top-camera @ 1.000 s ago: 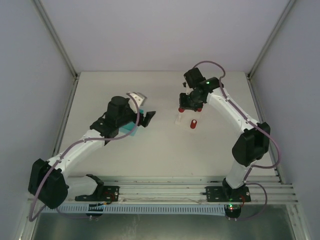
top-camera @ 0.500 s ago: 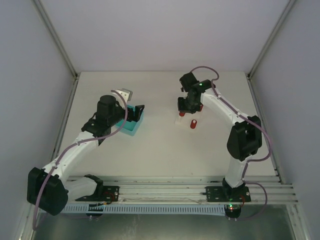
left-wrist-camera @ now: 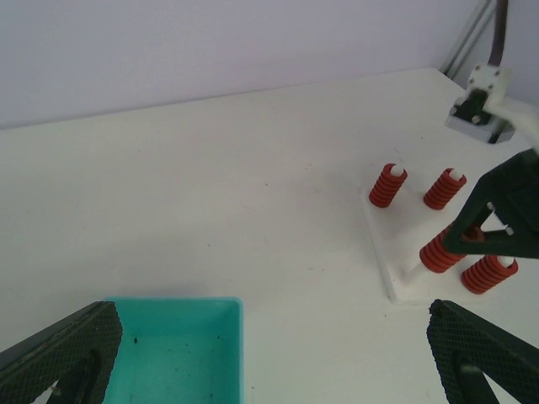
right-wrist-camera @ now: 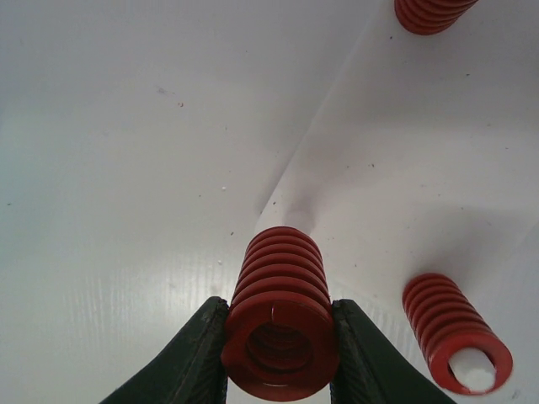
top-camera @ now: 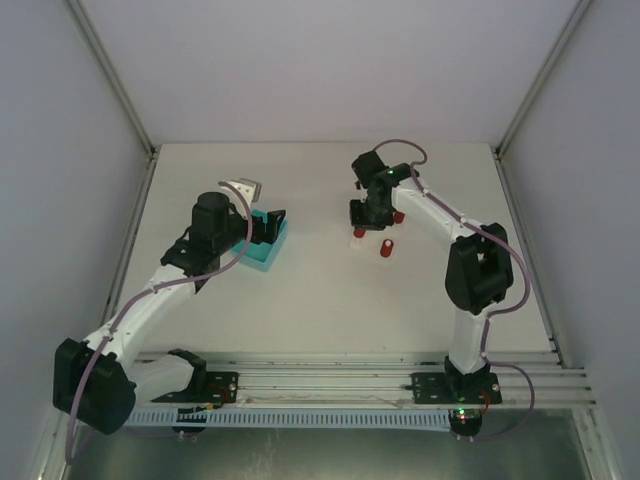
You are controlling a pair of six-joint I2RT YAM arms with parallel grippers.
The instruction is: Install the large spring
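My right gripper (right-wrist-camera: 280,358) is shut on the large spring (right-wrist-camera: 280,337), a red coil held by its upper end. It hangs low over the corner of the white base plate (right-wrist-camera: 438,194). In the left wrist view this spring (left-wrist-camera: 438,252) sits at the top of a thin white peg (left-wrist-camera: 413,269) on the plate (left-wrist-camera: 396,286). Whether the peg is inside the coil I cannot tell. Three other red springs (left-wrist-camera: 387,185) (left-wrist-camera: 444,188) (left-wrist-camera: 488,273) stand on their pegs. My left gripper (left-wrist-camera: 269,345) is open and holds nothing, above the teal bin (left-wrist-camera: 177,353).
In the top view the teal bin (top-camera: 262,252) lies left of centre under the left gripper (top-camera: 270,230). The plate (top-camera: 357,238) lies below the right gripper (top-camera: 365,215). White walls close the table at the back and on both sides.
The left arm has drawn back to the left, over the teal bin, still open. The right gripper has come down over the plate with the spring in it.
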